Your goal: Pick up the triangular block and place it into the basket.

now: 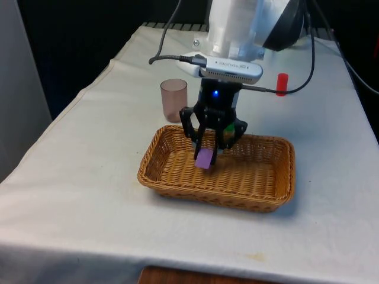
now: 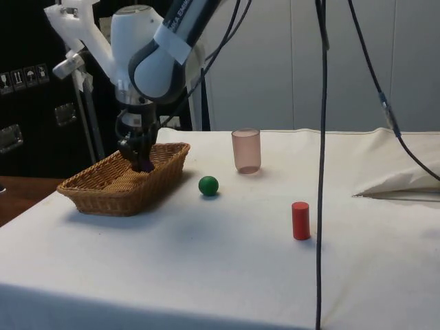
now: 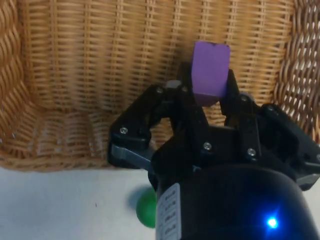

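White-clothed counter [image 1: 83, 195], black curtains at the far end, dark cabinets along one side, so nothing fancy. Wicker basket [image 1: 160, 177] parked mid-counter with the fingers [image 1: 211, 155] hanging right over its floor, pinched shut on the purple block [image 1: 204, 158]. Looks like a chunky rectangular block from the wrist view, but can't really tell the exact shape. Block clamped at its upper end, lower end sticking out below the tips and apparently just off the weave, tilted a bit. So basically the drop step, and the task looks nearly done. Best bet: ease down a touch more, then open slowly and let it settle flat instead of tumbling. Plenty of room on every side, near wall and both long rims well apart from the block, so no real risk of it bouncing out. Then lift straight up to avoid snagging the wicker. Other stuff around: pinkish translucent cup [image 2: 246, 150] behind the basket, green ball [image 2: 208, 185] just beside the basket's rim on the cloth, red cylinder [image 2: 300, 220] well apart. Worth keeping clear of the ball on the way out.
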